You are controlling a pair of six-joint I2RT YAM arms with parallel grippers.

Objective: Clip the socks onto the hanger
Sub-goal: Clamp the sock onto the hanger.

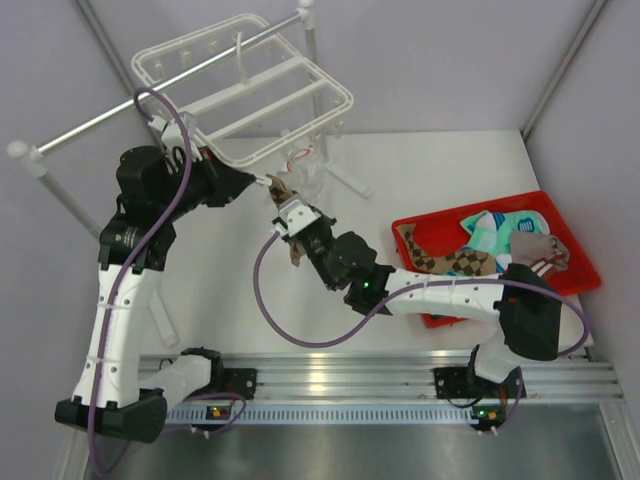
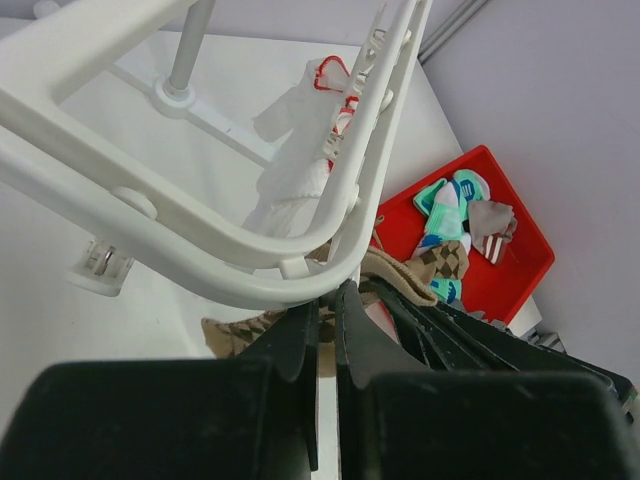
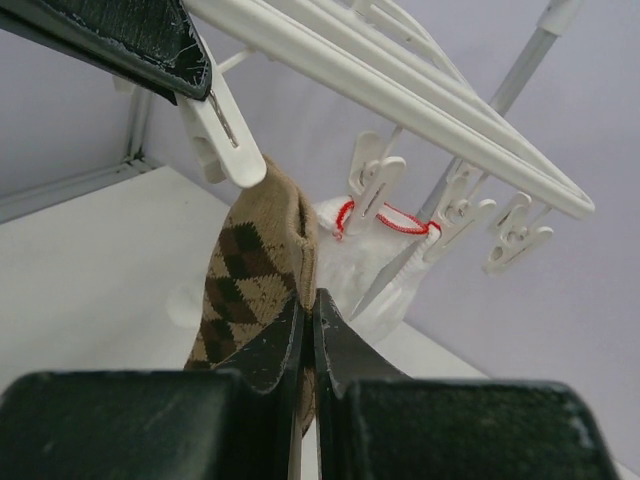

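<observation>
The white hanger [image 1: 250, 90] hangs tilted from the grey rail. My left gripper [image 1: 262, 182] is at its near corner, shut on a white clip [image 3: 222, 135]. In the left wrist view [image 2: 328, 300] the jaws sit pressed together just under the frame [image 2: 150, 230]. My right gripper [image 1: 290, 215] is shut on a brown-and-tan checkered sock [image 3: 250, 270]. It holds the sock upright with its top edge touching the clip's tip. More socks lie in the red tray [image 1: 580, 270]: teal-and-white [image 1: 500, 232], checkered [image 1: 450, 262] and grey [image 1: 540, 248].
A white sock with red trim [image 3: 375, 250] hangs from a neighbouring clip. Several empty clips [image 3: 515, 240] dangle further along. The grey rail [image 1: 120, 110] and its upright post [image 1: 312, 60] stand behind the hanger. The post's foot [image 1: 345, 180] rests on the table.
</observation>
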